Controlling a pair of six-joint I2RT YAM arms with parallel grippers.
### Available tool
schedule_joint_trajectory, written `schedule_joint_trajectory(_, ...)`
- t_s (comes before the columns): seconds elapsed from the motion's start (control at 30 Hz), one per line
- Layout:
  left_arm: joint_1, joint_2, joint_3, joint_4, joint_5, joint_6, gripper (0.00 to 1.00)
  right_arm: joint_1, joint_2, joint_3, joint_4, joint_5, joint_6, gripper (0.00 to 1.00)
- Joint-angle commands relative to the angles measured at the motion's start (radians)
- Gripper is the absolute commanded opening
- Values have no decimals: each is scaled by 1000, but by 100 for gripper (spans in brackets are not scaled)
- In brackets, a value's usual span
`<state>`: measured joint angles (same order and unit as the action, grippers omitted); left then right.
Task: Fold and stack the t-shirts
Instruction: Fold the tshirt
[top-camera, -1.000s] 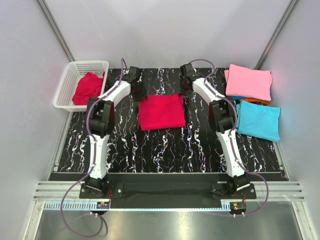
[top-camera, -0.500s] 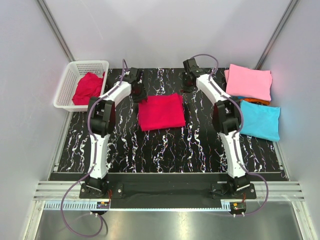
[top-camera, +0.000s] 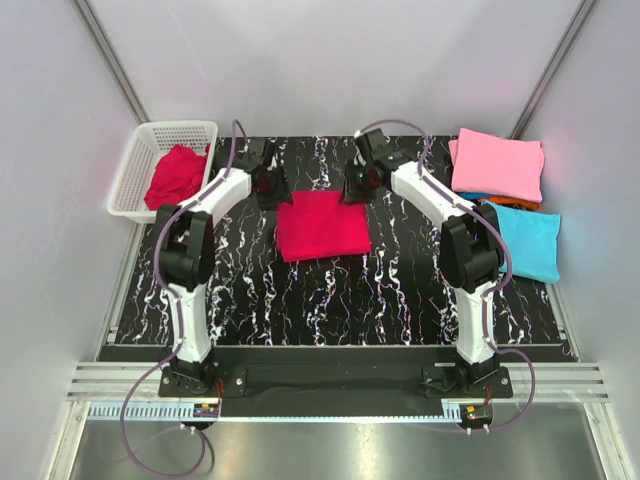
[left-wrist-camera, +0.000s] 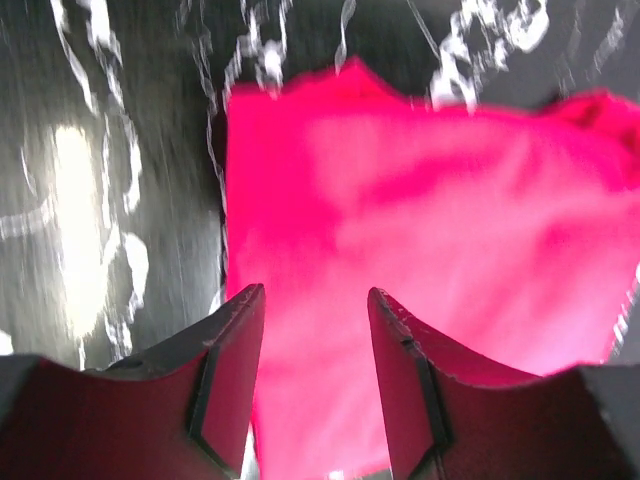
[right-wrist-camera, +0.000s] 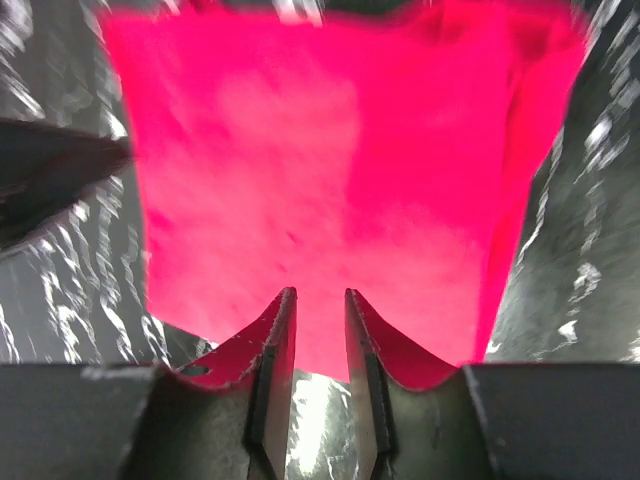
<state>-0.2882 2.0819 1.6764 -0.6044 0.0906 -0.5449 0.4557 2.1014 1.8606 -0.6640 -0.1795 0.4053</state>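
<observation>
Leftward first: note the white mesh basket (top-camera: 150, 135) beside the black marbled table's (top-camera: 300, 300) far-left corner, with a crumpled red t-shirt (top-camera: 175, 175) inside. Next, see the left gripper (top-camera: 268, 185) poised at the far-left corner of the folded red t-shirt (top-camera: 322, 225), fingers parted, holding nothing. Judge that shirt, lying mid-table, as light, limp and prone to unfolding if lifted by one layer; better to pinch all layers at an edge. Then find the right gripper (top-camera: 354, 188) at its far-right corner, narrowly parted, likewise empty. Further right, mark the pink t-shirt (top-camera: 497, 165), an orange t-shirt (top-camera: 515, 203) peeking out, and the turquoise t-shirt (top-camera: 525, 245) nearer. Expect only the right arm itself in the way.
</observation>
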Motion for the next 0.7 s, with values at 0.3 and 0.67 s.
schedule_joint_trajectory(0.3,-98,-174,-242,48,224,-128,49,-8,-32,-207,141,-176,10,31)
schedule_joint_trajectory(0.67,-118,-112,-282,-164,-67,-174,48,-23,-23,-365,138,-78,26,29)
